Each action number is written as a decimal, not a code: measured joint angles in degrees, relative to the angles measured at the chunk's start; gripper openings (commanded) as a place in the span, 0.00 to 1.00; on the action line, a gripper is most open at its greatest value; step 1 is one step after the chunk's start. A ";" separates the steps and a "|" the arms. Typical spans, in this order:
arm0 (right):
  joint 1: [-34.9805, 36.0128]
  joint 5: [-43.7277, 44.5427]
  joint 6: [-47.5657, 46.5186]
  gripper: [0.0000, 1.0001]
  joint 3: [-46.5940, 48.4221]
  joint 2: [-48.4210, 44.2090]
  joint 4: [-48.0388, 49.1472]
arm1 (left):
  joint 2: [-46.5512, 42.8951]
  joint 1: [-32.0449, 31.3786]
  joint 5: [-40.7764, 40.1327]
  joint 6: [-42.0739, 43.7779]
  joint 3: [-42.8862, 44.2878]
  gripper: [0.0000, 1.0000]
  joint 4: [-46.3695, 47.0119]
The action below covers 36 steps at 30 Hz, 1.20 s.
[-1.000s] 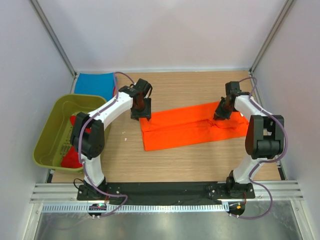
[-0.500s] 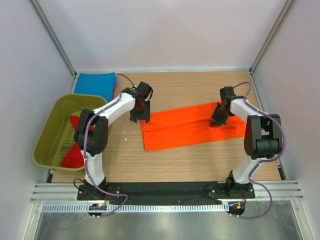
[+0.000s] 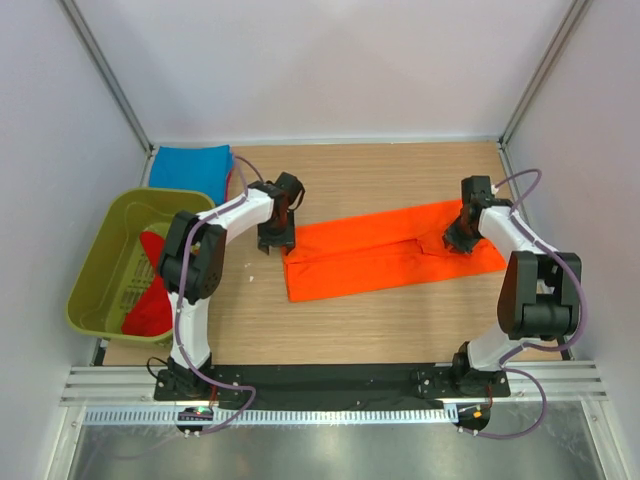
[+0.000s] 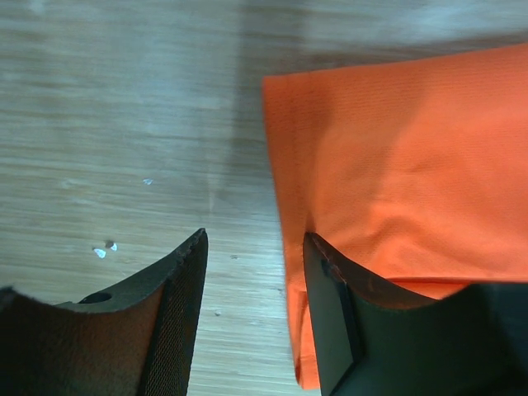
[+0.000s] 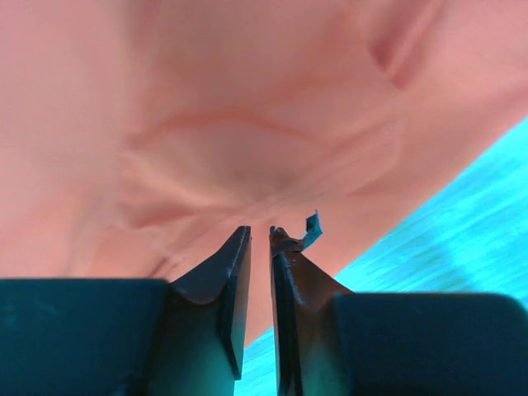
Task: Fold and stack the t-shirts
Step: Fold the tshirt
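Top external view: one t-shirt stacked, one half folded, the rest waiting.

Blue t-shirt (image 3: pixel 188 168) lies folded at upper left of the worktop (image 3: pixel 380 330). The orange t-shirt (image 3: pixel 370 250) lies mid-frame as a long strip, judged folded lengthwise only, with cross folds and stacking still to do. Red t-shirts (image 3: pixel 148 308) sit unfolded in the olive tub (image 3: pixel 120 262) at left. The left tool (image 3: pixel 275 243) stands released at the strip's left end, its jaws apart over the cloth edge and grasping nothing. The right tool (image 3: pixel 462 238) is at the right end with its jaws nearly together; whether they nip cloth cannot be told. Against the earlier frame, the right tool has shifted rightward, the strip's right end lies longer and flatter, and the left tool sits slightly lower.
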 measured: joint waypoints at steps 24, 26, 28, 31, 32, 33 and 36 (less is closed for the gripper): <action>-3.04 2.45 5.16 0.23 -8.57 0.94 3.17 | -10.32 0.57 7.17 -0.48 -0.31 0.52 0.31; -3.04 0.72 6.60 0.32 -8.11 0.26 1.55 | -10.38 0.57 9.92 -0.48 0.72 0.52 1.05; -3.04 -0.68 8.11 0.35 -7.39 -0.98 0.68 | -10.25 0.57 12.22 -0.42 1.29 0.52 1.33; -3.04 -1.44 10.80 0.38 -5.60 -3.41 -0.28 | -9.25 0.57 15.04 0.00 2.10 0.52 1.86; -3.04 -1.38 11.85 0.39 -4.70 -4.02 -0.52 | -8.57 0.57 15.50 0.15 2.34 0.52 1.99; -3.04 -1.33 12.85 0.41 -3.54 -4.35 -0.94 | -7.76 0.57 15.80 0.31 2.56 0.52 2.14; -3.32 -0.83 15.65 0.42 0.96 -3.08 -2.51 | -4.70 0.57 15.41 0.35 2.84 0.52 2.05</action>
